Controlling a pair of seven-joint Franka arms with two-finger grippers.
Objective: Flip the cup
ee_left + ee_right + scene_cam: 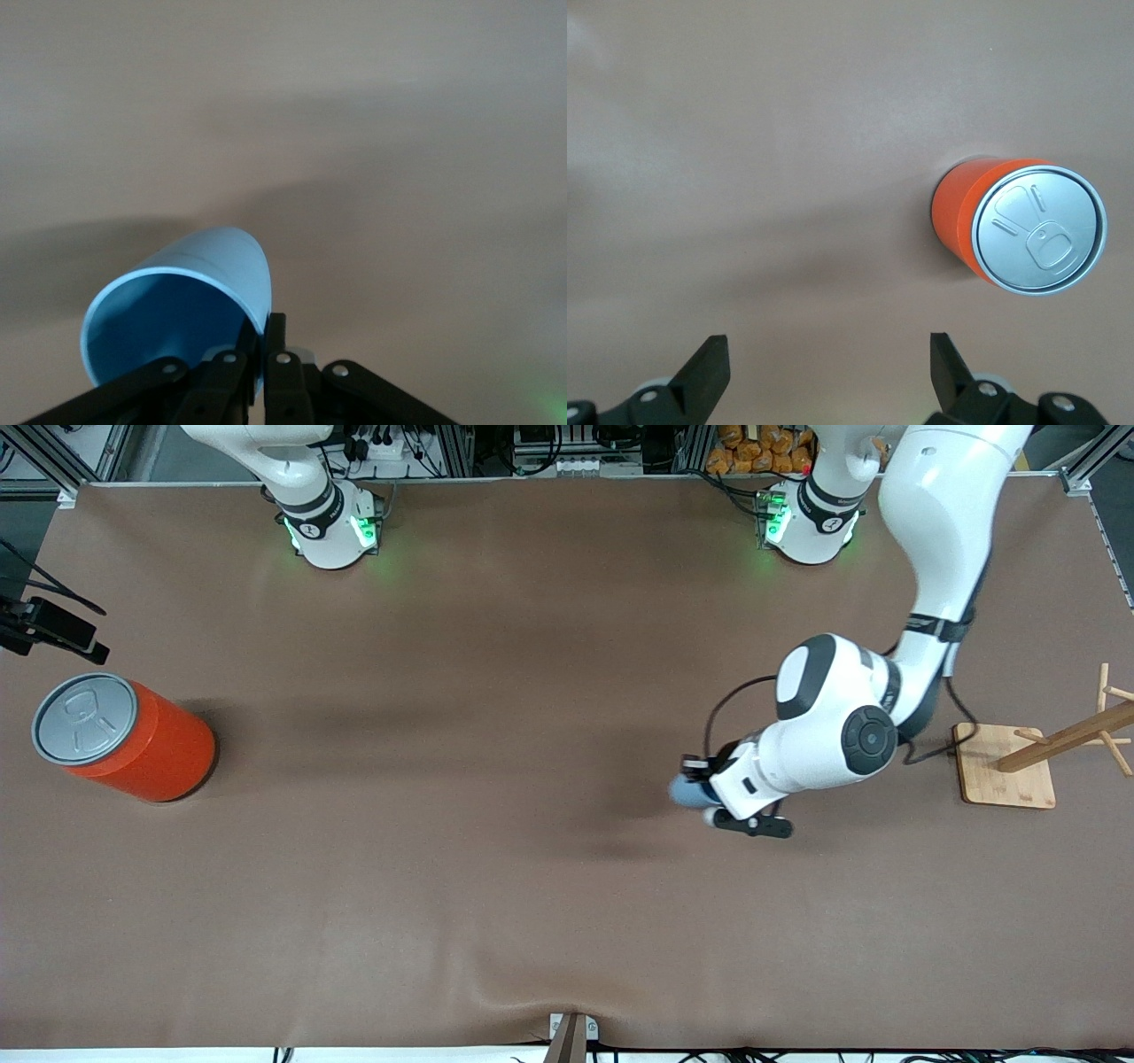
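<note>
The light-blue cup (pixel 685 790) is pinched at its rim by my left gripper (pixel 702 793) over the table toward the left arm's end. In the left wrist view the cup (pixel 217 266) is tilted, with its darker blue inside facing the camera. The left gripper (pixel 263 326) is shut on the rim, one finger inside and one outside. In the front view the wrist hides most of the cup. My right gripper (pixel 828 350) is open and empty, high over the table beside the orange can; its fingers show at the left edge of the front view.
A big orange can (pixel 146 748) with a grey lid stands toward the right arm's end; it also shows in the right wrist view (pixel 961 221). A wooden rack on a square base (pixel 1005 771) stands at the left arm's end, close to the left arm's elbow.
</note>
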